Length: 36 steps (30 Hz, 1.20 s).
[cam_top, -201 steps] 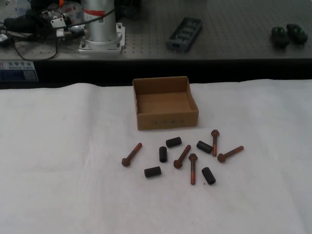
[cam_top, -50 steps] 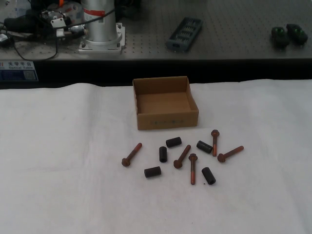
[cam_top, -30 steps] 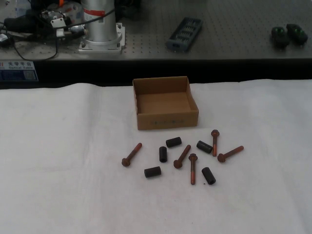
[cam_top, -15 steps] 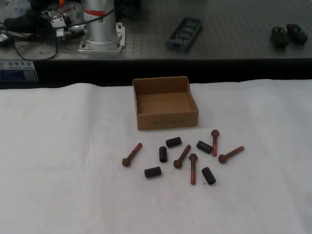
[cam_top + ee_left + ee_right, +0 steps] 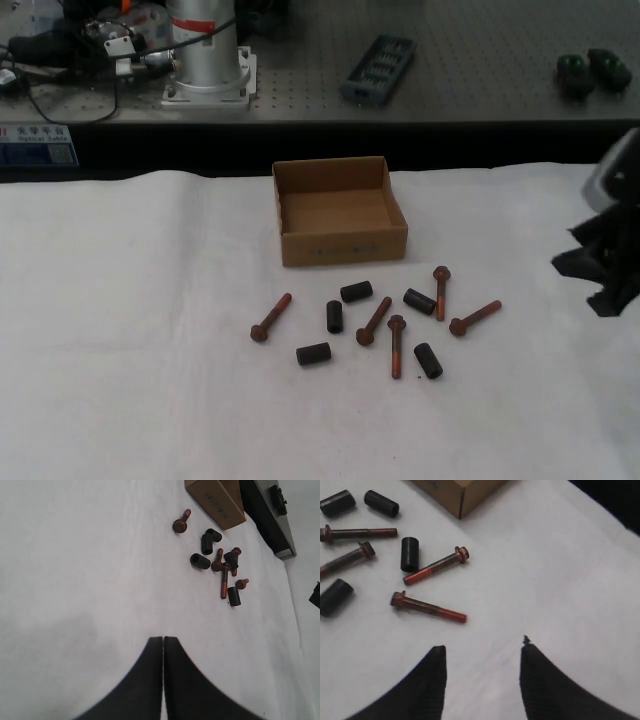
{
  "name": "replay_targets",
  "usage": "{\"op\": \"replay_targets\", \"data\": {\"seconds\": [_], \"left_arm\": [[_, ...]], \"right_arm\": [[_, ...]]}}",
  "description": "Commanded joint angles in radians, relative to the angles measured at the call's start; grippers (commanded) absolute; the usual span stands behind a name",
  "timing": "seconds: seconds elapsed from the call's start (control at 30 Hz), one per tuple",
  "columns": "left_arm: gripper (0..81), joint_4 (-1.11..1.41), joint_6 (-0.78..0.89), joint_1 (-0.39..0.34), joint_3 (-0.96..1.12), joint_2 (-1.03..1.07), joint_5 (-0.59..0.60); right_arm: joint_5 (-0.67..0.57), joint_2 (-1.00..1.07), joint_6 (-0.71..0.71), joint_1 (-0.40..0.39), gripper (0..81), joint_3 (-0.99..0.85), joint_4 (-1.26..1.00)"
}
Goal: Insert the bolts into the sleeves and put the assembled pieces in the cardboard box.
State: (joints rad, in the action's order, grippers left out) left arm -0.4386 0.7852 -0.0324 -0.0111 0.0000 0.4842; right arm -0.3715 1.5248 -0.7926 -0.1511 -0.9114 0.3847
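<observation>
Right claw (image 5: 481, 647) newly arrived, fingers spread, empty, near rust-red metal bolts (image 5: 428, 608) and black cylindrical sleeves (image 5: 410, 554) before open brown cardboard box (image 5: 343, 245); left claw (image 5: 163, 640) closed, empty. First pickup likely imminent.

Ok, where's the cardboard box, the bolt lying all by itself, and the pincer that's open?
Cardboard box (image 5: 343, 247): high view, on its front wall.
Lone bolt (image 5: 273, 315): high view, middle of its shaft.
Open pincer (image 5: 482, 647): right wrist view, midway between its fingertips.
</observation>
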Motion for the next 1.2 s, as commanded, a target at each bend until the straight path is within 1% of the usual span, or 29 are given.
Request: {"op": "replay_targets", "data": {"seconds": [0.0, 0.07, 0.33, 0.5, 0.6, 0.77, 0.83, 0.9, 1.03, 1.17], "left_arm": [[0.7, 0.014, -0.017, 0.001, 0.011, 0.0, -0.029], [0.7, 0.014, -0.032, 0.001, 0.011, 0.0, -0.047], [0.7, 0.014, -0.063, 0.001, 0.011, 0.0, -0.054], [0.7, 0.014, -0.063, 0.001, 0.011, 0.0, -0.054], [0.7, 0.014, -0.063, 0.001, 0.011, 0.0, -0.054], [0.7, 0.014, -0.063, 0.001, 0.011, 0.0, -0.054], [0.7, 0.014, -0.063, 0.001, 0.011, 0.0, -0.054], [0.7, 0.014, -0.063, 0.001, 0.011, 0.0, -0.054], [0.7, 0.014, -0.063, 0.001, 0.011, 0.0, -0.054], [0.7, 0.014, -0.063, 0.001, 0.011, 0.0, -0.054]], "right_arm": [[-0.001, 0.061, -0.201, -0.034, 26.6, -0.06, -0.032], [-0.001, 0.103, -0.257, -0.062, 25.8, -0.086, -0.058], [0.002, 0.197, -0.58, -0.182, 25.8, -0.117, -0.055], [0.099, 0.233, -0.711, -0.238, 25.8, -0.117, -0.054], [0.135, 0.248, -0.757, -0.251, 25.8, -0.117, -0.054], [0.138, 0.248, -0.762, -0.251, 25.8, -0.117, -0.022], [0.14, 0.248, -0.8, -0.251, 25.8, -0.117, -0.003], [0.18, 0.248, -0.826, -0.251, 25.8, -0.117, 0.011], [0.24, 0.248, -0.825, -0.251, 25.8, -0.117, 0.065], [0.242, 0.253, -0.825, -0.251, 25.8, -0.117, 0.112]]}}
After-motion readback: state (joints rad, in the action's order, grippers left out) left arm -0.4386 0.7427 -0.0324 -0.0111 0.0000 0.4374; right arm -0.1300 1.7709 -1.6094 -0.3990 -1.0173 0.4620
